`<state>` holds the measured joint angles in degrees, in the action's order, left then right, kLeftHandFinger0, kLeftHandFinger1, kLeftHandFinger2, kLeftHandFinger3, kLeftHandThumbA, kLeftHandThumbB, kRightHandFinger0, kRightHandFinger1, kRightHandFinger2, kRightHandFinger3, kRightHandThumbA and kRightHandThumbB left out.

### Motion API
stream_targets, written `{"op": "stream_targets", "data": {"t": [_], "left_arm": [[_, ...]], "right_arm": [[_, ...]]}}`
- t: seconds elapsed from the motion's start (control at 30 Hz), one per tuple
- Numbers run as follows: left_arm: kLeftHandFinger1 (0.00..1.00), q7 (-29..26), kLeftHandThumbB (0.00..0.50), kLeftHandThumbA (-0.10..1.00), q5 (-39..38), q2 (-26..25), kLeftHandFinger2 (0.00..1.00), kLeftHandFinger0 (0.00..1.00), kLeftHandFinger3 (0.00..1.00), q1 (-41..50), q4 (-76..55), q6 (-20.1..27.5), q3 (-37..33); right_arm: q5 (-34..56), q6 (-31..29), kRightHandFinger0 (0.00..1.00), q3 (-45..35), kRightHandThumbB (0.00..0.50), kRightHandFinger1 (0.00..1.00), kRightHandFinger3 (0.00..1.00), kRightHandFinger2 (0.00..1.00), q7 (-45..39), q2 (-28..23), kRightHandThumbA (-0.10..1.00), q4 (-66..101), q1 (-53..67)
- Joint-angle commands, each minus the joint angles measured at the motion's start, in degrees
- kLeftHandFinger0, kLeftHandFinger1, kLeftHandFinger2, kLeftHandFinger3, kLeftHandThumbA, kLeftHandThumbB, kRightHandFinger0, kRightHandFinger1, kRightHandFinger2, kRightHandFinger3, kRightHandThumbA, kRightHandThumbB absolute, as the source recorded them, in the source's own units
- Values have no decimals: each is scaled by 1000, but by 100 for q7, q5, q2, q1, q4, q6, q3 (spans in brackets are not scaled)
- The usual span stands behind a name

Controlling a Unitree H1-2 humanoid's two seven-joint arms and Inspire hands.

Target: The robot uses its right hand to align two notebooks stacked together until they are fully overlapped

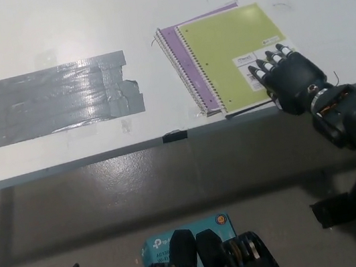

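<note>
A white table (113, 22) fills the upper part of the head view, its surface evenly lit and faintly glossy. A broad patch of grey duct tape (51, 99) in overlapping strips lies on its left half and shines where the light catches it. A small black clip (175, 136) sits on the table's near edge, right of the tape. Below the edge is a grey floor (140, 193). On the floor, below the clip, lies a teal box (156, 245). A dark base plate (337, 210) stands on the floor at the right.
</note>
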<state>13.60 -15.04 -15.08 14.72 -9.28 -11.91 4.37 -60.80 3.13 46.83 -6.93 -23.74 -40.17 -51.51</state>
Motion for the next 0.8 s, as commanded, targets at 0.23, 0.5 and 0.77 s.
{"op": "stream_targets", "data": {"t": [0.23,0.5,0.77], "left_arm": [[625,153,500,1000,-8,-84,760,583,1000,-4,-44,269,-32],[633,183,500,1000,-39,-102,764,578,1000,-11,-47,257,-45],[615,155,500,1000,-5,-94,743,543,1000,1,-65,293,-44]], "right_arm": [[-6,-251,1000,-1,400,1000,1000,1000,-301,290,1000,74,-100],[-137,-205,1000,7,399,1000,1000,1000,-228,215,1000,68,-55],[-104,-87,1000,-97,382,1000,1000,1000,-415,140,1000,175,-42]]}}
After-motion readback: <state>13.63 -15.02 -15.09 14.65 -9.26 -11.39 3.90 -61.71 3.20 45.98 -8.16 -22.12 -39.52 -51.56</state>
